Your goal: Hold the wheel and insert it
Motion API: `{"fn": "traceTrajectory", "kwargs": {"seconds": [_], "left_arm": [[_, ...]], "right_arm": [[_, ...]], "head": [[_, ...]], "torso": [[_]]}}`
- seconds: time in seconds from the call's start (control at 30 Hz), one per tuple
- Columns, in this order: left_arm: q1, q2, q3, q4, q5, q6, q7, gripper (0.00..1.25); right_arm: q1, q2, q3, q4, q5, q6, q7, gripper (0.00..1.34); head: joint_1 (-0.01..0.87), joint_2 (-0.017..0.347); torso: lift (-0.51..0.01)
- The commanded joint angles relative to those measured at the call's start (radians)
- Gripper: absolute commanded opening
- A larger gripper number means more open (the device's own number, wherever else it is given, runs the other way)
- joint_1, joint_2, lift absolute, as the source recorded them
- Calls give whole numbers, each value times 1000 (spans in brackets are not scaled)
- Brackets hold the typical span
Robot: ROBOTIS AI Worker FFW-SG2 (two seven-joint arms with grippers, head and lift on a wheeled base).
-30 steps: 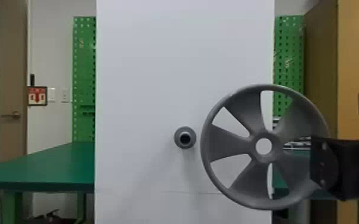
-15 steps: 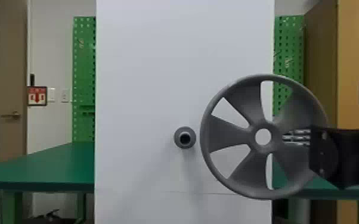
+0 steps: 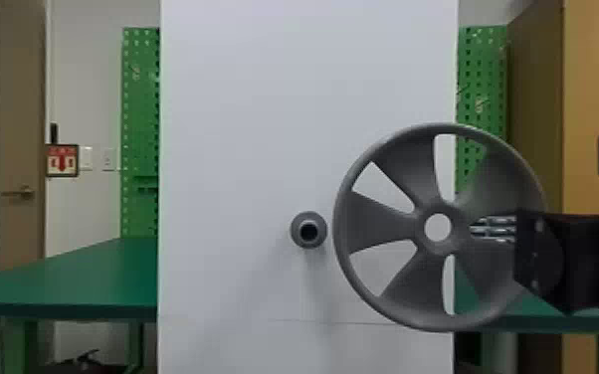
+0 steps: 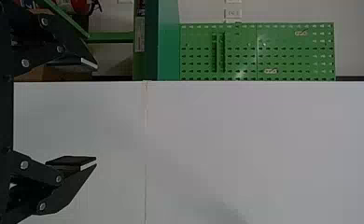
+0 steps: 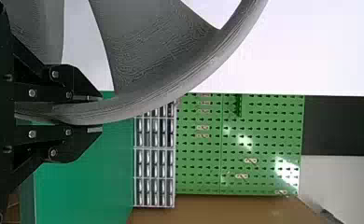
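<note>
Rising since a second earlier, your wheel (image 3: pixel 420 288) had brought its hub (image 3: pixel 438 246) about level with the peg (image 3: pixel 308 230), its rim (image 3: pixel 338 227) just to the peg's right. You had one wheel with five spokes (image 3: pixel 378 221), one peg and two grippers. The wheel stood upright, its open face toward your head camera (round as it was, you went by its axle line, which ran toward the white panel (image 3: pixel 244 124)). Your right gripper (image 3: pixel 537 253) was closed onto the rim, and your left gripper (image 4: pixel 96 114) was spread wide, holding nothing. Behind the panel lay the green table (image 3: pixel 89 278).
</note>
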Motion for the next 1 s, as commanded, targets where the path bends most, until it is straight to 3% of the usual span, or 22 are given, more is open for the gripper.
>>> {"fn": "traceTrajectory", "kwargs": {"seconds": [0.0, 0.53, 0.97], "left_arm": [[0, 0, 2, 0, 0, 0, 0, 716], [0, 0, 5, -1, 0, 0, 0, 716], [0, 0, 5, -1, 3, 0, 0, 716]], "right_arm": [[-1, 1, 4, 2, 5, -1, 0, 160], [0, 16, 53, 11, 36, 8, -9, 158], [2, 33, 98, 11, -110, 10, -231, 155]], "head": [[5, 92], [5, 92], [5, 92]], "torso": [[-480], [-480], [-480]]}}
